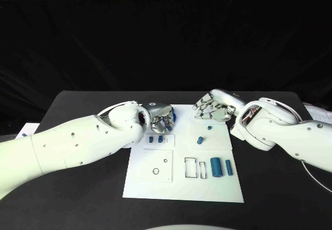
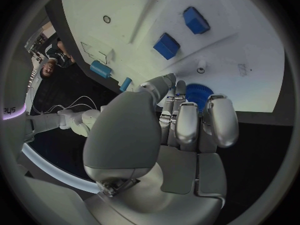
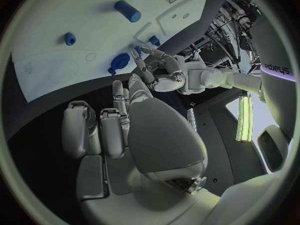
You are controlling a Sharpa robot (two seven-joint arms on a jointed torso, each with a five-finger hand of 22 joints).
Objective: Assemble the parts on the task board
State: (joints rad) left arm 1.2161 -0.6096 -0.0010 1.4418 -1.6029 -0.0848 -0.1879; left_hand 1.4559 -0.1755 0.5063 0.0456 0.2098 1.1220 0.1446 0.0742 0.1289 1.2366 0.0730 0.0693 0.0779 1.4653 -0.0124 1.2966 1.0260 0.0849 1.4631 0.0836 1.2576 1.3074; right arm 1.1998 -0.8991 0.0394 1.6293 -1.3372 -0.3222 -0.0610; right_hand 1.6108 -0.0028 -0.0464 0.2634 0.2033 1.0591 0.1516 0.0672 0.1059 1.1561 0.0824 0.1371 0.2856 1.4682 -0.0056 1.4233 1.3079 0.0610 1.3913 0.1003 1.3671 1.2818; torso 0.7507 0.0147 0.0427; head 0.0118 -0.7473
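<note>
In the head view, the white board [image 1: 183, 189] lay in the middle of the black table [image 1: 83, 201]. The left hand [image 1: 159, 118] hung over the board's far left corner, fingers pointing down, with a blue gear [image 1: 173, 116] just beside them. Whether the fingers touched it could not be told there. The right hand [image 1: 211, 108] hovered at the board's far right edge, fingers curled in, nothing visible in them. Two small blue blocks [image 1: 156, 139] stood in a recess on the board's left. A short peg [image 1: 200, 140] stood upright near the middle, and a tiny blue piece [image 1: 209, 128] sat beyond it. A thick cylinder [image 1: 216, 166] and a thinner one [image 1: 228, 166] lay side by side on the near right, next to two narrow slots [image 1: 195, 168].

In the left wrist view, the left hand [image 2: 181, 130] had its fingers [image 2: 222, 120] held close together and bent forward over the board [image 2: 250, 65]. The gear [image 2: 199, 94] showed just past the fingertips; a grip could not be confirmed. The two blocks [image 2: 181, 32] stood farther on, and the cylinders [image 2: 100, 69] lay near the board's edge.

In the right wrist view, the right hand [image 3: 119, 130] was curled narrow and held nothing. Beyond it the left hand [image 3: 153, 67] reached down beside the gear [image 3: 119, 62]. The peg [image 3: 127, 11] and the tiny piece [image 3: 70, 38] were on the board [image 3: 56, 50].
</note>
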